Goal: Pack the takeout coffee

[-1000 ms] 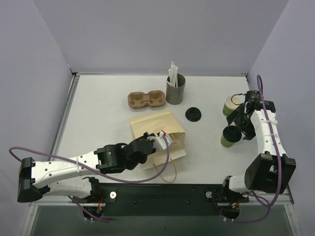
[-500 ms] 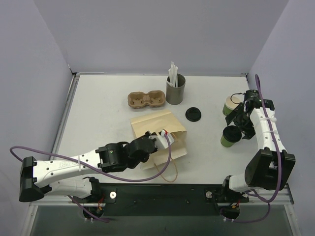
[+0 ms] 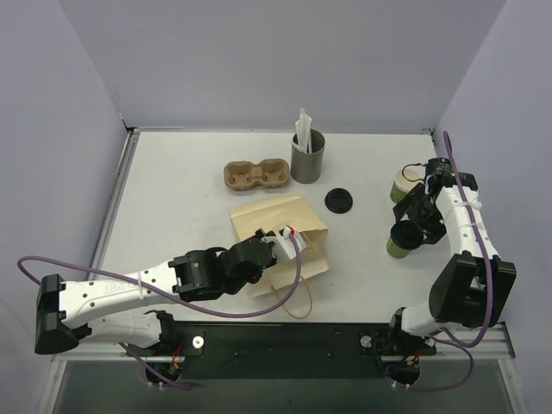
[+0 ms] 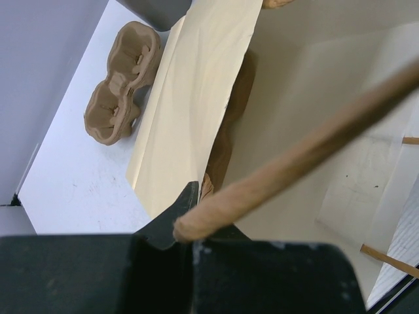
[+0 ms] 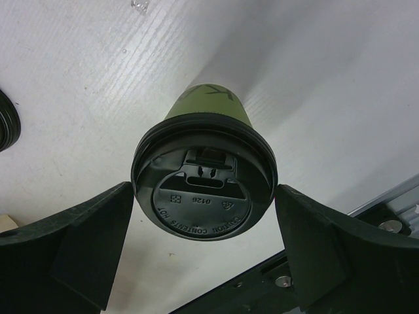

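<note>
The takeout coffee [image 3: 400,241], a green cup with a black lid, stands at the right of the table. My right gripper [image 3: 415,224] is open just above it. In the right wrist view the lid [image 5: 204,178] sits between the two fingers [image 5: 91,242], which stand apart on either side at lid height; I cannot tell whether they touch it. A brown paper bag [image 3: 274,226] sits open mid-table. My left gripper [image 3: 281,245] is at its near edge. In the left wrist view this gripper [image 4: 191,219] is shut on the bag's twisted paper handle [image 4: 294,157], with the bag mouth [image 4: 308,85] gaping wide.
A second green cup [image 3: 404,185] without a lid stands behind the coffee. A loose black lid [image 3: 339,200] lies mid-table. A brown pulp cup carrier [image 3: 256,175] and a grey cup with white straws [image 3: 307,155] stand behind the bag. A purple wall runs close along the right side.
My right gripper has shifted slightly left over the lidded cup. My left gripper has edged a little to the right at the bag's edge.
</note>
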`<state>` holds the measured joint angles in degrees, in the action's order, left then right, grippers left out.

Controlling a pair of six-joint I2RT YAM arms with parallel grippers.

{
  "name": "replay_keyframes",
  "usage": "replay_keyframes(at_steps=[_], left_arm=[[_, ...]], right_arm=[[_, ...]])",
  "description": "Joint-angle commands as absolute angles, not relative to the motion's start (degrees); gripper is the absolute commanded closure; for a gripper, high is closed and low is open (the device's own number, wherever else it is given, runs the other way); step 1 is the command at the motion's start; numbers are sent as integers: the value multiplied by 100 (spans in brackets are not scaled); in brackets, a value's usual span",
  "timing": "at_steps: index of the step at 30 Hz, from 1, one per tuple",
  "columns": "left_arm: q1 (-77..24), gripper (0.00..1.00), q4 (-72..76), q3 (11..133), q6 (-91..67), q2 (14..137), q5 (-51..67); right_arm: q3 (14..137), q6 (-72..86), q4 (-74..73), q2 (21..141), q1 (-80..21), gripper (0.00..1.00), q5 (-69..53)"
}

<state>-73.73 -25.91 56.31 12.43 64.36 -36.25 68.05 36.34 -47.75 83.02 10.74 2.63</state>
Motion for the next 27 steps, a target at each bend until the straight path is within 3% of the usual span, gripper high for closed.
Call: replay_keyframes(at_steps=[1, 20, 27], left_arm=[[-7321, 100, -2426, 5880, 1116, 6434, -3560], [-7251, 100, -2373, 5854, 1142, 6434, -3507], [-7207, 100, -2452, 5950, 1116, 6513, -3516]], right_arm=[[6794, 3656, -4931, 8315, 993, 18, 273], [6565, 3683, -4878, 8341, 896, 21, 316], [6513, 3718, -4861, 8174, 896, 36, 264]])
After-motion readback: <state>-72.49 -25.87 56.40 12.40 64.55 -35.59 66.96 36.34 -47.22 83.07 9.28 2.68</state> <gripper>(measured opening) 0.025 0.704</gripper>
